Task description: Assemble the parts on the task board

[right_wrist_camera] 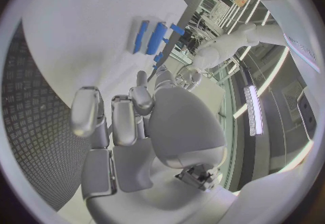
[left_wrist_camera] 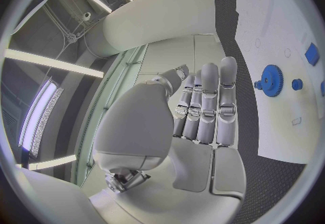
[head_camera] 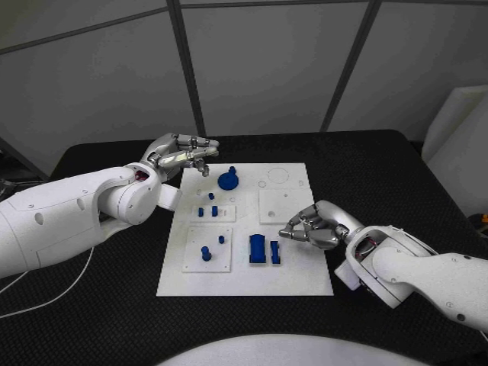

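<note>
Nearest to us, at about four o'clock in the head view, our right hand moves above the right edge of the task board, fingers curled inward. We see nothing between them in the head view, and the right wrist view shows the fingers bent over bare white board, so we judge the hand clenched on nothing rather than grasping a part. Just beside it, toward nine o'clock, lie the two blue blocks, side by side; the hand is close to them. Further out at eight o'clock, small blue pegs stand in a square inset, and more small blue pieces stand in another inset above, near the board's middle left. At about eleven o'clock our left hand hovers at the board's far left corner, fingers together and loosely bent; the left wrist view shows them nearly straight with nothing held, so we read it as released. Just beside it, toward the centre, the blue gear sits on the board with its hub up, apparently already seated, though we cannot tell how firmly. White insets on the right half of the board look unfilled, so we judge the assembly well short of finished.
</note>
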### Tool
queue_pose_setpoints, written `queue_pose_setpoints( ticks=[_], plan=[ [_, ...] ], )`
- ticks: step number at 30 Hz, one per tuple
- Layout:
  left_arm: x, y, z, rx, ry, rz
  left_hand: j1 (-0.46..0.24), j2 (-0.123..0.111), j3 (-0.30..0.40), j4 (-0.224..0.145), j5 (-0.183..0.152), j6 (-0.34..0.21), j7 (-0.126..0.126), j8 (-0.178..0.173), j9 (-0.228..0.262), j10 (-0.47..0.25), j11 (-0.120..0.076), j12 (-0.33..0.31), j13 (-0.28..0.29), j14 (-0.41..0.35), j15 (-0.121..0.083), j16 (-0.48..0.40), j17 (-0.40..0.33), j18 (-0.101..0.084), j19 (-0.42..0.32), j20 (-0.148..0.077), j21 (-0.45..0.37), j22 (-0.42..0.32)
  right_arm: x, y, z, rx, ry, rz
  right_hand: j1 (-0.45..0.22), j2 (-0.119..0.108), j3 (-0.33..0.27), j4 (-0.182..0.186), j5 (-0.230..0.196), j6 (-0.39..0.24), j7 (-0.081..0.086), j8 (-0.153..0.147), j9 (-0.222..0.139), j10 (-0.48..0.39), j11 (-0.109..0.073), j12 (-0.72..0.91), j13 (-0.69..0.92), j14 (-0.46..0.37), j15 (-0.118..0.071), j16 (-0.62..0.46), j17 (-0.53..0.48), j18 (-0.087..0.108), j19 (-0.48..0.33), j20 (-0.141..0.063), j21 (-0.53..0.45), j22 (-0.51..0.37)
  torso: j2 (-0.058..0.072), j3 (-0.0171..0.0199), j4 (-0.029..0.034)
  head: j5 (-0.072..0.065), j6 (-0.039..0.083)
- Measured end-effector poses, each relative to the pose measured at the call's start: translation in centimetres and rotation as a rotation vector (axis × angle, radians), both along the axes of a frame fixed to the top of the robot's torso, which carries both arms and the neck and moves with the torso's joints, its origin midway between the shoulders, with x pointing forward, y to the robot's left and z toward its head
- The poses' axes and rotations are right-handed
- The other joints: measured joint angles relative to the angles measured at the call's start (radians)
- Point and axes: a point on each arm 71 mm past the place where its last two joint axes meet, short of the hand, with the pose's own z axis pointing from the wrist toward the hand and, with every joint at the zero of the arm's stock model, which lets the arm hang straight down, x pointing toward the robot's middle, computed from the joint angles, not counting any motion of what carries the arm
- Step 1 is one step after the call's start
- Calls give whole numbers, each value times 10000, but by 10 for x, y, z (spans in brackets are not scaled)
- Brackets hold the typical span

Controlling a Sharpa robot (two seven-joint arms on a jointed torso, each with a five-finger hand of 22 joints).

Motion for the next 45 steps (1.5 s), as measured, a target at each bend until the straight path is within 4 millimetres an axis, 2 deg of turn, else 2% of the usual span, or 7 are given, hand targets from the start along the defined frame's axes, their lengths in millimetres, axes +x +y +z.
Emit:
queue_pose_setpoints(
  ticks=[5,10,16,28,33,38,45],
  plan=[
    [0,3,0,-117,-5,241,-22,28,-115,59,0,0,0,86,0,-105,104,106,3,-1500,199,-1465,-834,-2,-1356,158,-1082,-544,32,-18,11,1803,-74,-818,1107,258,239,-375,-126,-475,327,-581,-277,-2158,323,-4850,-3460,-1319,332,-4952,-5092,960,-3049,242,-4503,-3618,-137,-43,-7,25,239],
    [0,7,-5,-388,75,690,-103,105,-52,174,0,-36,35,125,-2,-244,212,-282,-241,-2100,616,-4243,-2312,-1,-3041,622,-2870,-1778,67,-33,20,3243,-327,-1760,2030,448,513,-286,-591,-898,894,-1321,-963,-3275,911,-7511,-6046,-3182,1049,-8568,-7253,1010,-4537,790,-7162,-5456,-336,-109,-62,43,535],
    [10,7,-15,-801,28,1511,-166,41,-23,359,0,-43,43,-64,-14,-177,400,-1218,-250,-2313,1005,-6660,-3372,0,-3706,1195,-4328,-3246,101,-39,20,4458,-560,-2634,2532,370,883,-77,-733,-793,1100,-1770,-2074,-2982,1298,-9338,-9044,-3986,1696,-11281,-9172,1009,-5223,1446,-9353,-7084,-529,-153,-151,23,1038],
    [32,5,-30,-857,-263,3148,-266,234,-1089,545,0,-428,-1,-381,-24,-658,763,-2340,-250,-2234,1319,-8550,-3902,0,-4017,1554,-5253,-4985,137,-32,8,5265,-764,-3036,2595,307,1651,-209,-733,-370,1160,-1769,-3521,-2229,1320,-9785,-11559,-2963,1706,-12678,-10854,1007,-4352,1649,-11006,-8755,-805,-138,-212,321,2098],
    [31,4,-31,-849,-221,3179,-2139,713,-1570,345,-214,-1762,-292,-671,-307,-2003,479,-2669,-515,-3460,1120,-8768,-4176,-7,-5043,1161,-5566,-5668,135,-32,8,5289,-737,-3000,445,133,1816,-520,-1024,-1694,917,-2033,-3784,-3766,1179,-10092,-11898,-4482,1304,-13041,-11120,1008,-5515,1381,-11331,-9388,-809,-136,-202,300,2083],
    [21,-11,-30,-911,-124,2860,-4434,1067,-2095,185,-499,-3432,-604,-850,-525,-3704,158,-2870,-724,-5026,834,-9268,-4390,-393,-6254,683,-5759,-6415,126,-29,11,5470,-657,-2975,-2275,99,1890,-928,-1415,-3407,601,-2204,-4053,-5709,917,-10268,-12121,-6458,957,-13278,-11389,763,-7049,1015,-11664,-10101,-808,-124,-37,128,2016],
    [-8,-44,-26,-818,36,2479,-6758,1246,-2627,112,-1010,-5122,-932,-966,-632,-5423,-166,-2948,-828,-6609,417,-9543,-4493,-936,-7467,186,-5872,-7170,100,-18,25,6156,-588,-3035,-5028,79,1940,-1332,-1813,-5142,272,-2320,-4539,-7673,324,-10358,-12228,-8459,788,-13393,-11844,452,-8602,647,-12000,-10820,-807,-72,509,-297,1865]
  ],
)
